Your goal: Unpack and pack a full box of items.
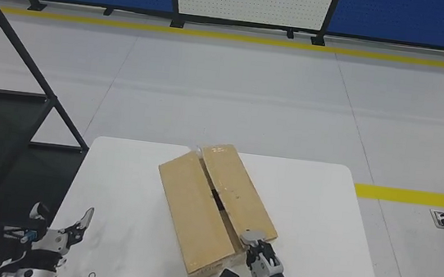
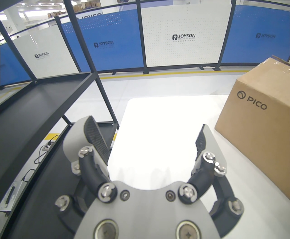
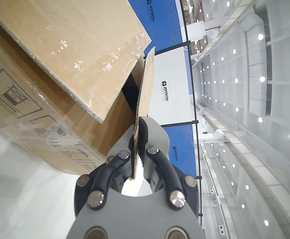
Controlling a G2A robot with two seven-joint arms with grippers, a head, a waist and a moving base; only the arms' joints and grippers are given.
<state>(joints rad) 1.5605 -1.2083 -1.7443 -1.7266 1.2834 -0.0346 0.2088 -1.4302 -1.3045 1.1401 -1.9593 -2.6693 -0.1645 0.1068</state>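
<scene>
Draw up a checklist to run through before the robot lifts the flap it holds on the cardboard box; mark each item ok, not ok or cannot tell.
1. Right claw shut on the gripped flap: ok.
2. Left claw open, apart from the cardboard box: ok.
3. Box wholly on the white table: ok.
4. Other flap opened: not ok, it lies over the top.
5. Items inside: cannot tell.

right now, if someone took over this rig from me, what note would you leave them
Left hand: open and empty at the near left edge of the table, apart from the box.
Right hand: shut on the near end of one top flap.
The box sits mid-table, its flaps almost flat with a dark gap between them; the contents are hidden.
Done: one flap gripped.
Left: fold both flaps back, unpack, then repack.
</scene>
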